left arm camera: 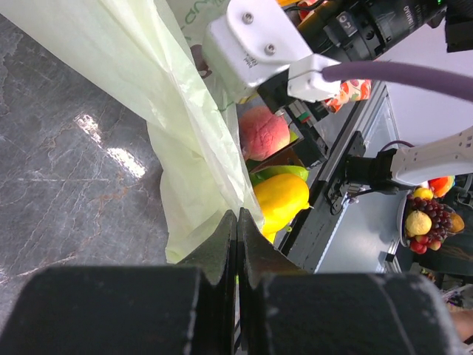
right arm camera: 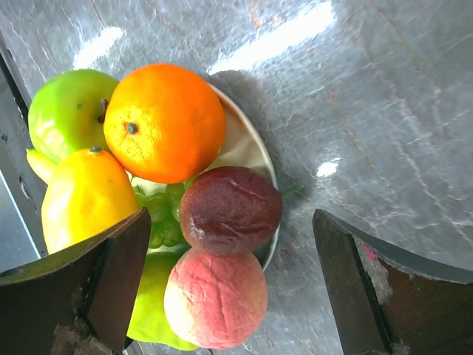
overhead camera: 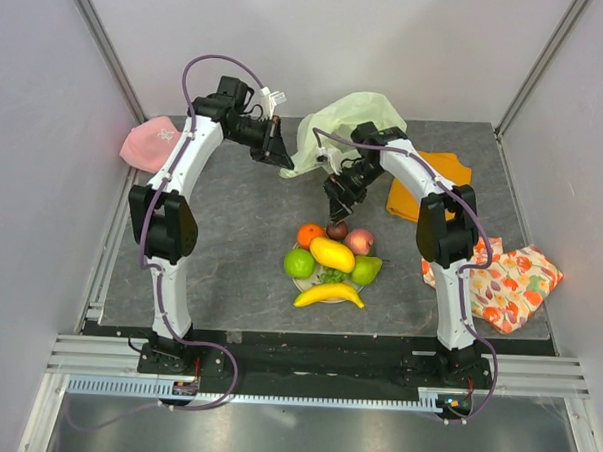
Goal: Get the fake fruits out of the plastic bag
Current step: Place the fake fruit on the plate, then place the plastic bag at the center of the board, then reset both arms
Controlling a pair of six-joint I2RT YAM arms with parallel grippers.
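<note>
Several fake fruits point(overhead camera: 330, 255) are lying heaped on the plate point(right arm camera: 251, 148) at the middle of the counter point(overhead camera: 231, 243), seemingly all out of the plastic bag point(overhead camera: 331, 127), which is slumping at the far side. The left pincer point(overhead camera: 281, 157) is clenching a fold of that thin, limp film. The right pincer point(overhead camera: 337, 206) is hovering released over the plum point(right arm camera: 229, 209). Glossy, light and round, such fruits are probably asking for a hold across the middle.

Left arm point(overhead camera: 168, 225), right arm point(overhead camera: 444, 227): white links, black joint housings, black bases. Purple-grey cable point(left arm camera: 399, 74) runs along each. Left gripper point(left arm camera: 238, 233): matte black fingers point(left arm camera: 214, 259). White bracket point(left arm camera: 251, 41), two screws.
</note>
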